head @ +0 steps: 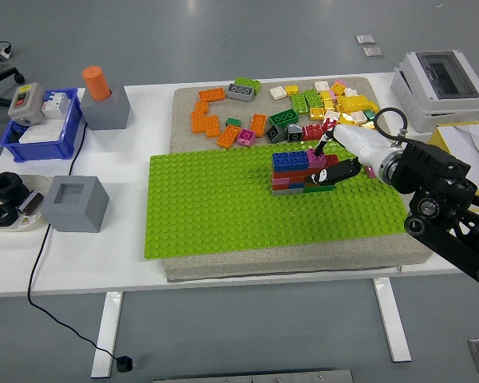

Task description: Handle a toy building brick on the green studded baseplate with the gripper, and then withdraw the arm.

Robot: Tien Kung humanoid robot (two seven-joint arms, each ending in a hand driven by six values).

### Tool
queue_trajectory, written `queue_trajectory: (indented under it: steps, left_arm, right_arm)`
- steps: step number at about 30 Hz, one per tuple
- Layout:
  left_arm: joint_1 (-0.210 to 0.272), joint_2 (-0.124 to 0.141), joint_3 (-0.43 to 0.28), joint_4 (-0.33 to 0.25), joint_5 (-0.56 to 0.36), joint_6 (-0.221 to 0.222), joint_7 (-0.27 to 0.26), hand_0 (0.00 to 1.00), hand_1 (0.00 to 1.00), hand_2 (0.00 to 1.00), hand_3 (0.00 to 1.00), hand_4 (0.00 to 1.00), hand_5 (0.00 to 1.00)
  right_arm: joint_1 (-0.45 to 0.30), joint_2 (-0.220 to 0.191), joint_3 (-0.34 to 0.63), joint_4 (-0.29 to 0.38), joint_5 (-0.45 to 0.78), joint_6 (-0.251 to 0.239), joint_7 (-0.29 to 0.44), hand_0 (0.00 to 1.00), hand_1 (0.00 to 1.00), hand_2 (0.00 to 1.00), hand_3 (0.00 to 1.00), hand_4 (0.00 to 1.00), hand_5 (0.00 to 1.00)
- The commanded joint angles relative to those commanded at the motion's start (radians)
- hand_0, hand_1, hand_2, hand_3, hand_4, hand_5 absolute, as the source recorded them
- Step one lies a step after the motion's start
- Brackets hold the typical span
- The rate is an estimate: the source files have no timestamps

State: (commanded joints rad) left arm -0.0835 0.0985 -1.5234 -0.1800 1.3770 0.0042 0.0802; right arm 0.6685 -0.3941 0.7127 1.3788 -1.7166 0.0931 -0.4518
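From my seat the right hand (326, 163) is right of centre in the frame, fingers open beside the pink brick (315, 157) at the right end of the little stacked block cluster (297, 171) on the green baseplate (223, 207). I'd guess that brick is light, rigid, glossy plastic, a bit slippery, so take it by its flat side walls. The studs will probably bite hard, so pulling may take a wiggle.

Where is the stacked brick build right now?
In the head view, the brick build stands on the green baseplate, right of centre near its far edge, with the right hand at its right end.
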Motion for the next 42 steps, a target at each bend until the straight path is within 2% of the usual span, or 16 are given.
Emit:
queue_trajectory:
  steps: [28, 42]
  left_arm:
    - [-0.004, 0.001, 0.000, 0.000, -0.001, 0.000, -0.002, 0.630, 0.587, 0.549, 0.577, 0.611, 0.234]
    - [0.000, 0.002, -0.004, 0.000, -0.002, 0.000, -0.001, 0.630, 0.587, 0.549, 0.577, 0.611, 0.233]
  right_arm:
    - [0.002, 0.011, -0.014, -0.021, 0.004, 0.000, 0.001, 0.922, 0.872, 0.899, 0.580, 0.929, 0.418]
    - [0.008, -0.008, 0.022, 0.007, 0.016, -0.005, 0.008, 0.922, 0.870, 0.896, 0.571, 0.928, 0.418]
